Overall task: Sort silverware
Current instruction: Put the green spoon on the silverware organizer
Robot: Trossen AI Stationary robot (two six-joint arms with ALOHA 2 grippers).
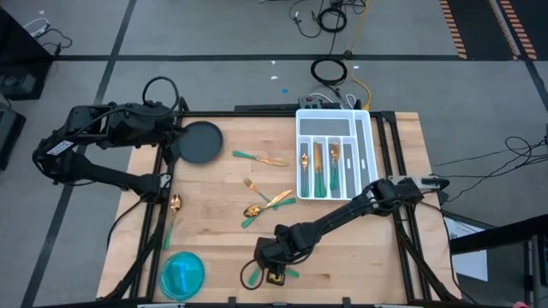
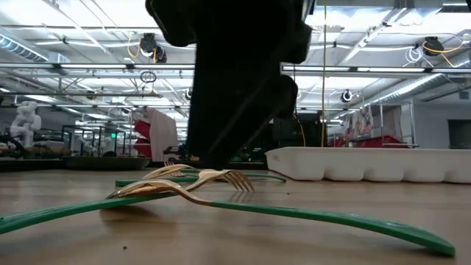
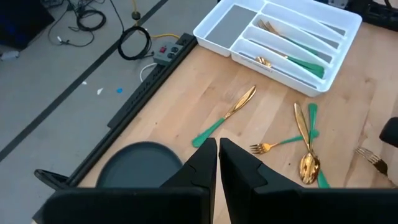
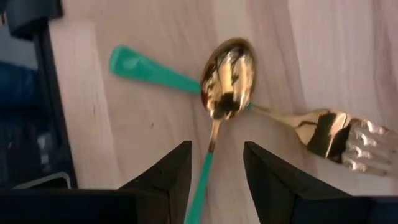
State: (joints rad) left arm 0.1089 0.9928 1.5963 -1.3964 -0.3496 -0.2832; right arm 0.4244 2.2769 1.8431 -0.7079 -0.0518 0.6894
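Note:
My right gripper [image 4: 217,149] is open, low over the table's near edge [image 1: 272,263]. Its fingers stand on either side of the green handle [image 4: 202,180] of a gold spoon [image 4: 229,78]. That spoon lies across the handle of a fork [image 4: 339,137]. More silverware lies mid-table: a knife [image 1: 261,158], a crossed cluster [image 1: 265,204] and a lone spoon [image 1: 174,208] toward the left. Several pieces lie in the white tray [image 1: 368,128]. My left gripper [image 3: 217,146] is shut and waits above the dark plate [image 1: 201,141]. My right gripper comes at the spoon from above, its open fingers [image 4: 171,177] astride the green handle [image 4: 200,190] and lying across it. The handle runs close along one finger; I cannot tell whether they touch. The spoon lies flat on the table and on the fork.
A teal round dish [image 1: 182,274] sits at the near left corner. The tray [image 2: 368,162] stands at the far right. Bare wood shows between the cluster and the near edge. Cables and a power strip [image 3: 168,53] lie on the floor beyond the far edge.

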